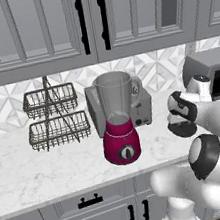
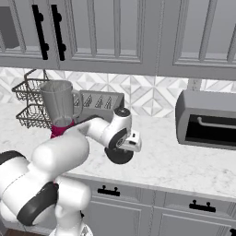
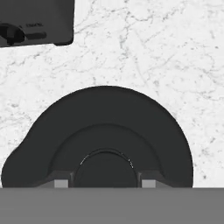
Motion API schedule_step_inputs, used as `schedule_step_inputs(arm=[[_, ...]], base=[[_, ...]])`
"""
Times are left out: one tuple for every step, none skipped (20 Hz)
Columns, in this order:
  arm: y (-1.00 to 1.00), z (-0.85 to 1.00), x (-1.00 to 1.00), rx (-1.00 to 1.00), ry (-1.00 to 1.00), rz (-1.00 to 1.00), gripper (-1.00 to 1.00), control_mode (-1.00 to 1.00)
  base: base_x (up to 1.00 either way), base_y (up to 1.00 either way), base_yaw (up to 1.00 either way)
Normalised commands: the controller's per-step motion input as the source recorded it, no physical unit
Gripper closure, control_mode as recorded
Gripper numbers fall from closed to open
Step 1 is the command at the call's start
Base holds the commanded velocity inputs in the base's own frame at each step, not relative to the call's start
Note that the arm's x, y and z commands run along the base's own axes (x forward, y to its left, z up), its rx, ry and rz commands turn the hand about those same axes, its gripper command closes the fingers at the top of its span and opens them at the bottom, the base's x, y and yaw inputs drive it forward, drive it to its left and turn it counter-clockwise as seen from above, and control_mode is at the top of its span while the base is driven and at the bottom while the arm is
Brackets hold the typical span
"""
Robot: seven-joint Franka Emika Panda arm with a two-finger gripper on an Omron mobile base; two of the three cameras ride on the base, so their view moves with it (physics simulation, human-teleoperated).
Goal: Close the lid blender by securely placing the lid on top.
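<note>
The blender [image 1: 119, 125] stands mid-counter, a magenta base with a black dial under a tall clear jar [image 2: 57, 103] whose mouth is uncovered. The lid [image 3: 109, 122], a flat round black disc, is right of the blender [image 1: 182, 129], just over the marble near the counter's front [image 2: 120, 156]. My gripper [image 3: 105, 183] points down onto it, fingers pressed to either side of the lid's central knob, shut on it. From the base views the hand [image 2: 120, 148] covers the lid's top.
A grey toaster [image 1: 143, 107] sits right behind the blender. A two-tier wire rack [image 1: 55, 116] stands at the left, a dark toaster oven [image 2: 207, 120] at the right. Wall cabinets [image 1: 87, 19] hang above the jar. A dark appliance corner [image 3: 35, 22] lies past the lid.
</note>
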Motion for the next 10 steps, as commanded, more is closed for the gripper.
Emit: schedule_step_inputs(arm=[[0.00, 0.79, -0.31, 0.00, -0.10, 0.00, 1.00, -1.00], [0.00, 0.80, -0.29, 0.00, -0.09, 0.00, 1.00, -1.00], [0.00, 0.81, -0.27, 0.00, -0.07, 0.00, 1.00, -1.00], [0.00, 0.79, -0.25, 0.00, -0.05, 0.00, 1.00, -1.00], [0.00, 0.70, -0.16, 0.00, -0.04, 0.00, 1.00, -1.00], [0.00, 0.70, -0.12, 0.00, -0.05, 0.00, 1.00, -1.00], [0.00, 0.72, -0.14, 0.00, -0.07, 0.00, 1.00, -1.00], [0.00, 0.73, -0.19, 0.00, -0.09, 0.00, 1.00, -1.00], [0.00, 0.77, -0.21, -0.01, -0.12, 0.00, 1.00, -1.00], [0.01, 0.78, -0.20, -0.03, -0.12, 0.00, 1.00, -1.00]], base=[[0.00, 0.00, 0.00], [0.00, 0.00, 0.00], [0.00, 0.00, 0.00], [0.00, 0.00, 0.00], [0.00, 0.00, 0.00], [0.00, 0.00, 0.00], [0.00, 0.00, 0.00], [0.00, 0.00, 0.00], [0.00, 0.00, 0.00], [0.00, 0.00, 0.00]])
